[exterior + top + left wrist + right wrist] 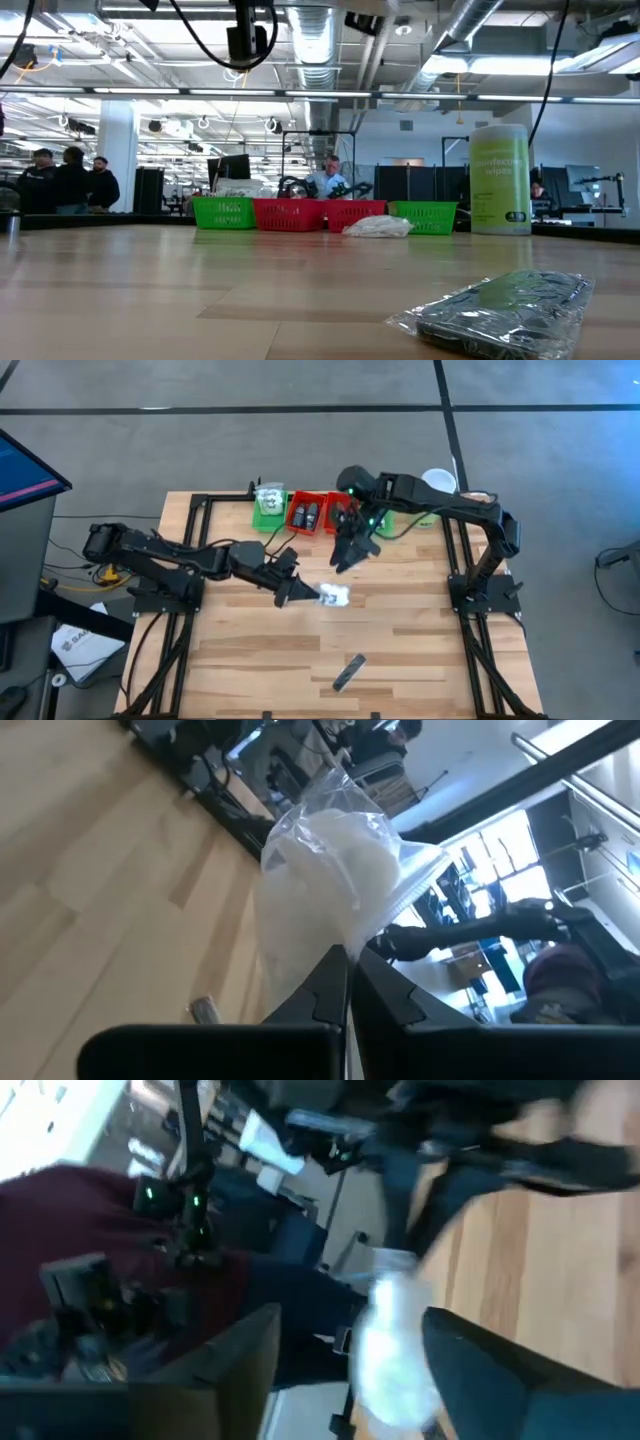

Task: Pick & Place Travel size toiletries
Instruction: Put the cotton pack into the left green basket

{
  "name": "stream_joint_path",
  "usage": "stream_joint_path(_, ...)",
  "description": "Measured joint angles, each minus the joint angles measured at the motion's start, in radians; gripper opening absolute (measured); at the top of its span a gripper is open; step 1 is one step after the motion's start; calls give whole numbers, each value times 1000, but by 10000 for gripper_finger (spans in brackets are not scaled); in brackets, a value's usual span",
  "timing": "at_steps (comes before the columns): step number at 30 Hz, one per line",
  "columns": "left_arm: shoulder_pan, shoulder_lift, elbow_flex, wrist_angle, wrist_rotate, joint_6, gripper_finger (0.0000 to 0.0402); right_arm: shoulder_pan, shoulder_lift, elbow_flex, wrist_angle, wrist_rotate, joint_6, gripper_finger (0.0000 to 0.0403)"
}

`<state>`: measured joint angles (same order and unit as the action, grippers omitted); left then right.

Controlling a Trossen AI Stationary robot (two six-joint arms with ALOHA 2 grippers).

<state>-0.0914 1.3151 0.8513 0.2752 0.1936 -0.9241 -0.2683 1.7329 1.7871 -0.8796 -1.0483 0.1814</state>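
Note:
A white soft packet in a clear wrapper (333,596) (330,860) is held over mid-table, at the tip of my left gripper (303,595) (348,960), which is shut on it. The low view shows another white packet (378,227) low, in front of the trays, and no gripper. My right gripper (350,550) hangs open over the table just near of the red trays. In its wrist view the packet (395,1350) shows blurred beyond its spread fingers. A dark grey flat bar in a clear wrapper (348,672) (500,300) lies flat by the near edge. My left gripper pinches the packet's clear wrapper (322,942) at one end between its two shut fingers (320,995). The fingers come at it roughly level from the table's left. The white bulk stands out beyond the fingertips. It is lifted off the table.
Green (268,510) and red (305,513) trays stand in a row along the far edge (300,213). The tall pale green canister with a white lid (438,482) (498,178) is at the far right. People stand in the room beyond the table.

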Motion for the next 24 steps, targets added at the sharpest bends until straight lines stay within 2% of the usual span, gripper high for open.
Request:
stream_joint_path(3,16,0,0,-4,2,0,0,40,0,3,-8,44,-9,269)
stream_joint_path(7,40,0,0,-6,18,0,0,71,0,3,-58,113,-30,288)
stream_joint_path(13,69,0,0,-6,63,7,0,88,0,3,-184,272,-100,291)
stream_joint_path(19,89,-3,0,-13,76,35,0,81,0,3,-254,297,-138,291)
stream_joint_path(22,127,-55,1,-107,70,58,0,76,0,3,-285,302,-158,292)
stream_joint_path(24,167,-106,2,-237,56,84,0,66,0,3,-301,315,-163,292)
